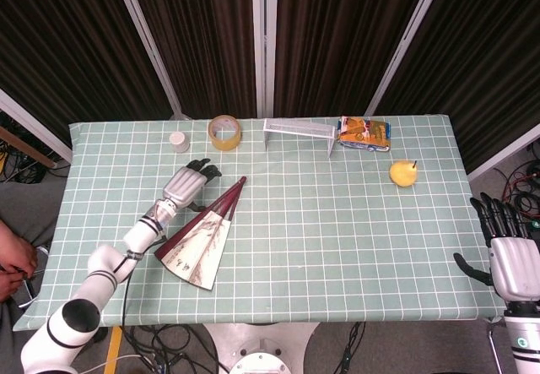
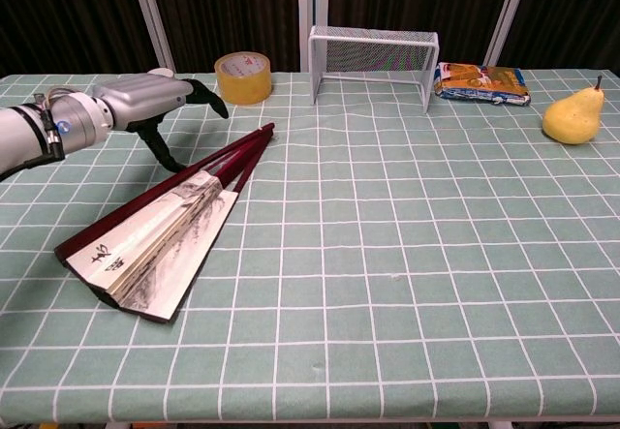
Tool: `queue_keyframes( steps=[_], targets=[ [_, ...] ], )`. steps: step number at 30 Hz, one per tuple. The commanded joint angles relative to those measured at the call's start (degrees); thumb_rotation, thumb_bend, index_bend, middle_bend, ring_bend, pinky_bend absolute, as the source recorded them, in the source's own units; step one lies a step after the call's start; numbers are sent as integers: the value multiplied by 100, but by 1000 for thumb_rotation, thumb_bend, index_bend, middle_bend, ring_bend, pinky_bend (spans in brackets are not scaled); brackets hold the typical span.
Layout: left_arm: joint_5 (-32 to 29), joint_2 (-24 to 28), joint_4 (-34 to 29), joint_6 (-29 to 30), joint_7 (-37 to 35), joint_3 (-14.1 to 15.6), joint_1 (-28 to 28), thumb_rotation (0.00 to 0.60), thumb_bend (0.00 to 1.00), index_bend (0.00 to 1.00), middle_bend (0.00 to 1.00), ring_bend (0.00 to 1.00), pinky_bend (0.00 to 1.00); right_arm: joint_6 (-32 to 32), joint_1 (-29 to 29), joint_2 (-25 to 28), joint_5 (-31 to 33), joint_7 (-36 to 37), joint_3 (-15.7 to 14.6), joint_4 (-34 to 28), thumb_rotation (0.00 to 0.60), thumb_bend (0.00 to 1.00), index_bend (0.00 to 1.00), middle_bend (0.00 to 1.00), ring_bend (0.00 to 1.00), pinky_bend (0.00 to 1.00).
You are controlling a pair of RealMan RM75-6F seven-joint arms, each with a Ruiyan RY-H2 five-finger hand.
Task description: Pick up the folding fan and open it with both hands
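A desk [image 1: 337, 247] covered by a green checked cloth is seen. Along its far edge are set a small white jar [image 1: 179, 142], a yellow tape roll [image 1: 224, 132], a white wire-mesh rack [image 1: 299, 128] and a colourful snack packet [image 1: 364, 133]; a yellow pear [image 1: 403, 173] lies toward the right edge, and a half-open dark-red paper folding fan [image 1: 201, 239] toward the left.

Left hand [image 1: 187, 190] reaches out low over the table, fingers spread — right hand [image 1: 511, 258] level at the edge, fingers apart.

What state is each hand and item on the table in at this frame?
folding fan: partly spread, flat on the table, not held.
left hand: fingers apart, beside the fan's ribs, holding nothing.
right hand: fingers apart, off the table's right edge.
tape roll: lying flat.
wire rack: standing upright.
pear: stem up.
snack packet: lying flat.
small jar: upright, capped.
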Motion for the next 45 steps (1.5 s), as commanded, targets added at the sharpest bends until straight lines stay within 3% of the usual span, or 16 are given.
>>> queue_keyframes(
  steps=[1, 16, 18, 23, 25, 32, 36, 38, 41, 45],
  targets=[
    [19, -35, -112, 131, -142, 30, -77, 600, 42, 222, 169, 71, 162, -2, -1, 0, 8, 7, 4, 12, 600, 124, 0, 0, 0, 0],
    [60, 283, -638, 411, -687, 123, -307, 600, 52, 239, 169, 71, 161, -21, -20, -19, 58, 130, 12, 114, 600, 124, 0, 0, 0, 0],
    [100, 447, -905, 378, -853, 169, -372, 600, 107, 259, 169, 71, 161, -30, -14, -28, 51, 139, 11, 125, 600, 124, 0, 0, 0, 0],
    [274, 843, -1627, 217, -910, 340, -592, 600, 363, 332, 169, 71, 157, -28, -15, -39, 26, 155, 4, 143, 600, 124, 0, 0, 0, 0],
    [328, 961, -1918, 101, -792, 400, -686, 600, 401, 336, 169, 71, 156, -13, -29, -36, 27, 168, -1, 151, 600, 124, 0, 0, 0, 0],
    [224, 776, -1558, -9, 334, 302, -728, 600, 364, 320, 169, 72, 156, 71, -104, 6, 43, 222, -8, 164, 600, 123, 0, 0, 0, 0],
    [61, 839, -1584, -214, 198, 261, -678, 600, 281, 320, 169, 72, 158, 50, -108, 6, 61, 235, -11, 167, 600, 124, 0, 0, 0, 0],
    [-128, 968, -1830, -318, -31, 134, -647, 600, 262, 319, 204, 121, 193, 27, -101, -9, 72, 235, -12, 176, 600, 124, 0, 0, 0, 0],
    [-528, 1309, -2533, -758, -583, -109, -663, 600, 260, 328, 346, 313, 346, 6, -87, -24, 54, 233, -15, 179, 600, 124, 0, 0, 0, 0],
    [-884, 1751, -3298, -1610, -729, -232, -853, 600, 257, 358, 429, 404, 463, 35, -94, -26, 18, 241, -16, 182, 600, 124, 0, 0, 0, 0]
  ],
)
